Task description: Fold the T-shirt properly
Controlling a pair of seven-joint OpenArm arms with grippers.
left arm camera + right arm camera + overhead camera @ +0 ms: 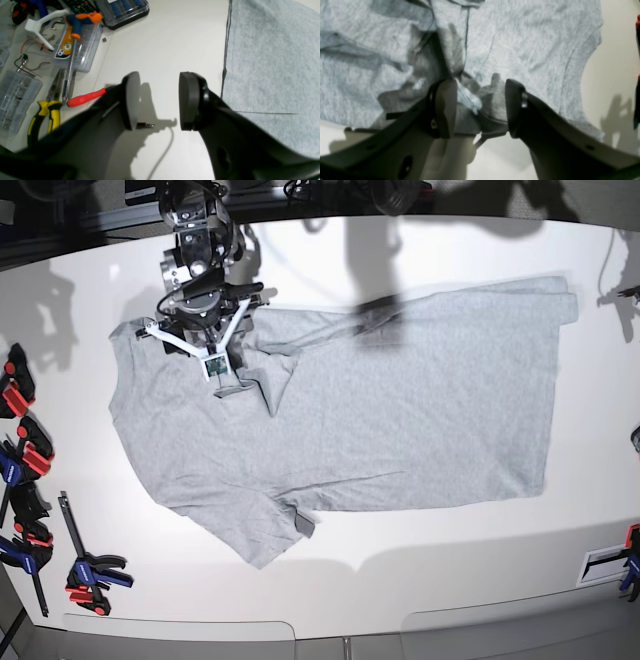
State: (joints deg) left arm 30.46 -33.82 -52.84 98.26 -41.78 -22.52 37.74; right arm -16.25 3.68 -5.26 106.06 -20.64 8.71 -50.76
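Lying spread across the white tabletop [330, 580], plain side up, the large light heather-grey cotton T-shirt [400, 420] is seen with its hem at the right, its sleeves at the left, and a rumpled fold by the far-left shoulder. The right gripper [481, 107] is poised over that bunched shoulder with its jaws parted and nothing clamped, while the left gripper [158, 100] is held with jaws apart over bare tabletop just beside a straight edge of the shirt. A first grasp appears to be in preparation; descent and closure on the cloth would be required next.
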